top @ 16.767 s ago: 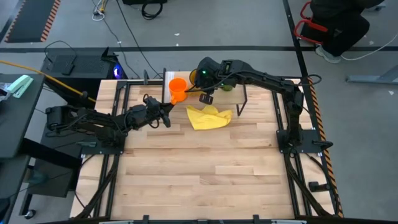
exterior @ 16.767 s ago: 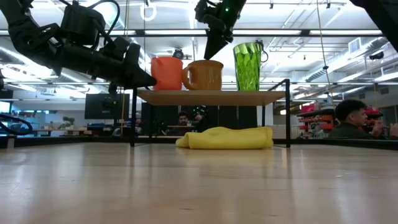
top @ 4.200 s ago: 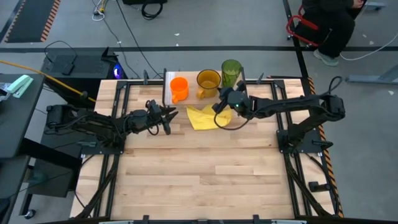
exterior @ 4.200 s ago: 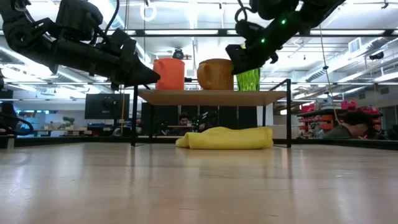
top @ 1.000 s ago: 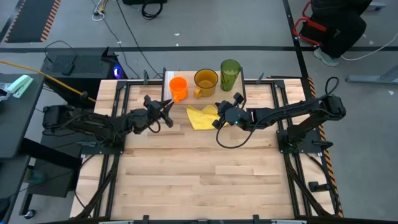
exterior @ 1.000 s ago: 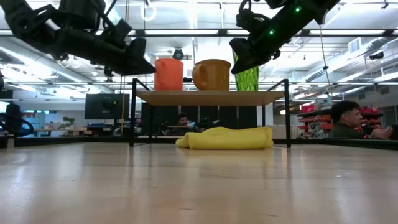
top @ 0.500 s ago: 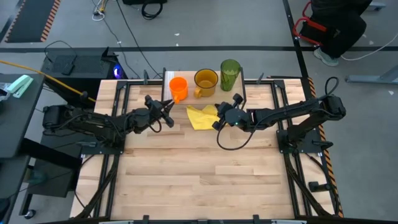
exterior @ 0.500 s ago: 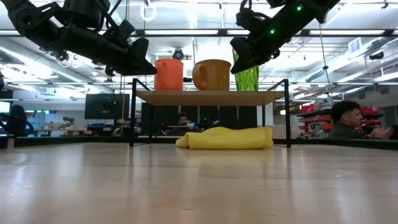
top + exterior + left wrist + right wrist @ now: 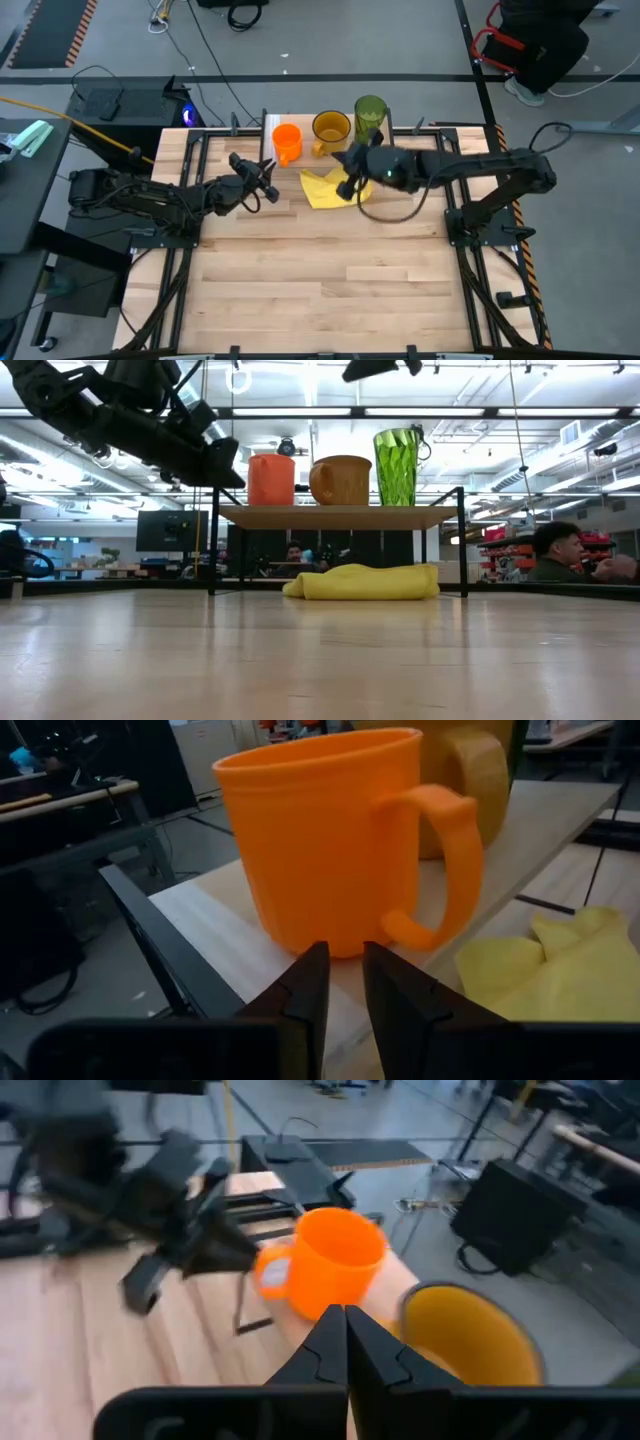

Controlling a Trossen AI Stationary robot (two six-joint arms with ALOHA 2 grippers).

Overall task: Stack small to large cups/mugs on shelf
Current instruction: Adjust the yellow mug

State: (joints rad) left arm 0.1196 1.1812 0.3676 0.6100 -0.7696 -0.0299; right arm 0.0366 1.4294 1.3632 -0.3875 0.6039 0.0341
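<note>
orange mug (image 9: 340,840) on shelf (image 9: 250,945), just beyond left hand (image 9: 343,982)

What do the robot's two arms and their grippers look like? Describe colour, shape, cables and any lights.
Both arms are dark, slim and jointed, with black cables running along them. The left gripper ends in two flat, dark, blade-like fingers. The right gripper has two dark fingers tapering to a point. A small green light glows on the right arm's wrist.
</note>
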